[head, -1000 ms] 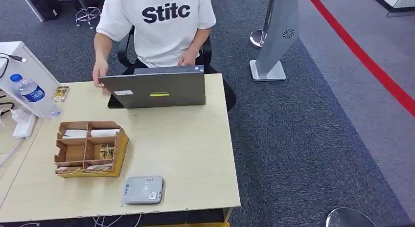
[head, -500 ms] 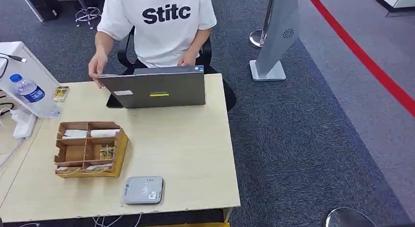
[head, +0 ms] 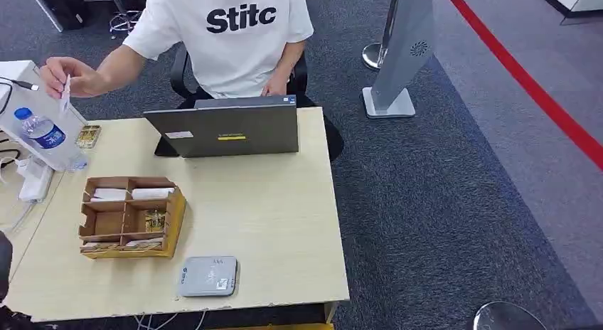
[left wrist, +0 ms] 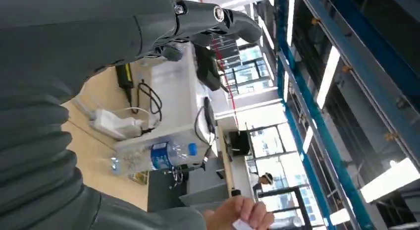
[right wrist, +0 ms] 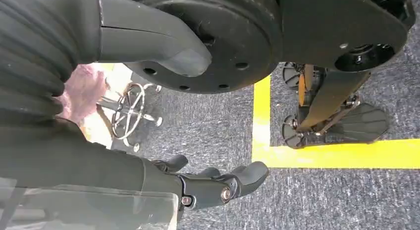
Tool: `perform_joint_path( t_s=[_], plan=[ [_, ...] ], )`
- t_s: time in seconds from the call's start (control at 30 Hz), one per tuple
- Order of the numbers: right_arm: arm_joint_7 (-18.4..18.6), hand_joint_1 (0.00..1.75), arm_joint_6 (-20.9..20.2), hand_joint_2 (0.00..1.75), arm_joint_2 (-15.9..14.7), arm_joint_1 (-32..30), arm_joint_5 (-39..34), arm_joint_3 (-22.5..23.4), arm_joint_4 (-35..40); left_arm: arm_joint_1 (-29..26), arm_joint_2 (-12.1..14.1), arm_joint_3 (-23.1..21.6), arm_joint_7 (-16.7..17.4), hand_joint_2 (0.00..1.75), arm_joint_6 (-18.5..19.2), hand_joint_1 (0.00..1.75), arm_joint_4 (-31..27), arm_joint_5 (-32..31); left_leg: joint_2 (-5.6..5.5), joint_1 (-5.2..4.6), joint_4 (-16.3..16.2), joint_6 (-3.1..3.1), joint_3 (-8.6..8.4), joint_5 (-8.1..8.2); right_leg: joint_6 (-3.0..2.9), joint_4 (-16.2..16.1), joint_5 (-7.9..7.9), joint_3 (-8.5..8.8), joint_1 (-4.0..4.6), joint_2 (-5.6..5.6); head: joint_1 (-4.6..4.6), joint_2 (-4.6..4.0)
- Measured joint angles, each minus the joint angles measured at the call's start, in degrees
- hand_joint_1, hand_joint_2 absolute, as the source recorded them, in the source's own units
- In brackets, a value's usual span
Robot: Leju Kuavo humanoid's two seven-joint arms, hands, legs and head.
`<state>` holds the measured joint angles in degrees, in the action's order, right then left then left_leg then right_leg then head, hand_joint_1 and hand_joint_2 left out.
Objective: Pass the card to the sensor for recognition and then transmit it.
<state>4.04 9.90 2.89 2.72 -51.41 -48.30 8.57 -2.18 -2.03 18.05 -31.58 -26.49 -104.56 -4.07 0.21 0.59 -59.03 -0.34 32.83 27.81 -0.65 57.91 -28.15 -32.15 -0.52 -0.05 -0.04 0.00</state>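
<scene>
Head view. A person in a white printed T-shirt (head: 227, 38) sits behind an open grey laptop (head: 226, 129) and reaches out past the far left corner of the pale wooden surface (head: 270, 216), pinching a small white card (head: 65, 97) in the person's hand (head: 64, 77). The card hangs roughly upright, long axis near vertical, above a clear plastic water bottle with a blue label (head: 44, 136). A flat grey rectangular card sensor (head: 207, 276) lies at the near edge of the surface, just beside a brown cardboard compartment tray (head: 131, 216), well apart from the card.

Left wrist view. The robot's left hand (left wrist: 208, 22) holds nothing, its dark fingers loosely curled and apart. The offered card (left wrist: 242, 224) is nearer than the bottle (left wrist: 153, 158), forward of this hand.

Right wrist view. The right hand (right wrist: 218, 183) hangs over grey carpet (right wrist: 208, 121) beside yellow floor tape (right wrist: 317, 153), fingers slightly curled and apart, holding nothing.

Judgement: the card lies on the robot's left, so the left hand is the nearer to receive it.
</scene>
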Motion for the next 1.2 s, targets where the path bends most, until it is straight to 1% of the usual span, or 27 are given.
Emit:
perform_joint_path(
  t_s=[0.1, 0.2, 0.37, 0.63, 1.13, 1.17, 1.2],
  plan=[
    [0.0, 0.00, -0.2, 1.75, 0.0, 0.1, 0.3, 0.0, 0.0, 3.2, 2.0, -2.0, 2.4, 1.75, 1.0, 0.00, 0.8, -4.7, 0.00, 0.00, 0.0, -0.02, 0.00, -0.04, 0.00, 0.0, 0.00, 0.00, 0.00, 0.01, 0.00, 0.00],
    [0.0, 0.00, -0.3, 1.75, 0.0, 0.2, 0.3, 0.0, 0.0, 6.3, 3.4, -4.1, 4.4, 1.75, 2.1, 0.00, 2.4, -8.7, 0.00, 0.00, 0.0, -0.02, 0.00, -0.04, 0.00, 0.0, 0.01, -0.01, 0.00, 0.02, 0.02, 0.00],
    [0.3, 0.00, -0.6, 1.75, 0.0, 0.4, 1.2, -0.2, 0.0, 11.9, 5.4, -7.5, 8.0, 1.75, 4.0, 0.00, 6.7, -15.4, 0.02, 0.00, 0.0, -0.03, 0.00, -0.05, 0.02, 0.0, 0.06, -0.01, 0.00, 0.07, 0.00, 0.00],
    [0.5, 0.00, -0.9, 1.75, 0.0, 0.7, 2.4, -0.9, 0.0, 20.4, 7.2, -13.2, 13.0, 1.75, 6.4, 0.00, 14.8, -25.4, 0.13, 0.00, -0.1, 0.00, 0.01, -0.08, 0.01, 0.0, 0.18, -0.06, 0.00, 0.21, 0.02, 0.00],
    [0.5, 0.00, -2.0, 1.75, -0.4, 1.1, 4.5, -3.3, -0.2, 36.3, 9.7, -24.2, 22.5, 1.75, 11.9, 0.00, 31.0, -43.6, 0.17, 0.01, -0.1, -0.02, 0.02, -0.19, 0.01, 0.0, 0.28, -0.09, 0.01, 0.27, 0.02, -0.02],
    [0.5, 0.00, -2.1, 1.75, -0.4, 1.2, 4.5, -3.5, -0.2, 37.3, 9.9, -24.9, 23.2, 1.75, 12.3, 0.31, 32.2, -44.9, 0.17, 0.01, -0.1, -0.02, 0.02, -0.19, 0.01, 0.0, 0.28, -0.09, 0.01, 0.28, 0.00, 0.00],
    [0.5, 0.00, -2.1, 1.75, -0.5, 1.2, 4.7, -3.6, -0.2, 38.4, 10.0, -25.6, 23.9, 1.75, 12.7, 1.75, 33.3, -46.2, 0.17, 0.02, -0.1, -0.02, 0.02, -0.19, 0.01, 0.0, 0.28, -0.10, 0.01, 0.28, 0.02, 0.00]
  ],
)
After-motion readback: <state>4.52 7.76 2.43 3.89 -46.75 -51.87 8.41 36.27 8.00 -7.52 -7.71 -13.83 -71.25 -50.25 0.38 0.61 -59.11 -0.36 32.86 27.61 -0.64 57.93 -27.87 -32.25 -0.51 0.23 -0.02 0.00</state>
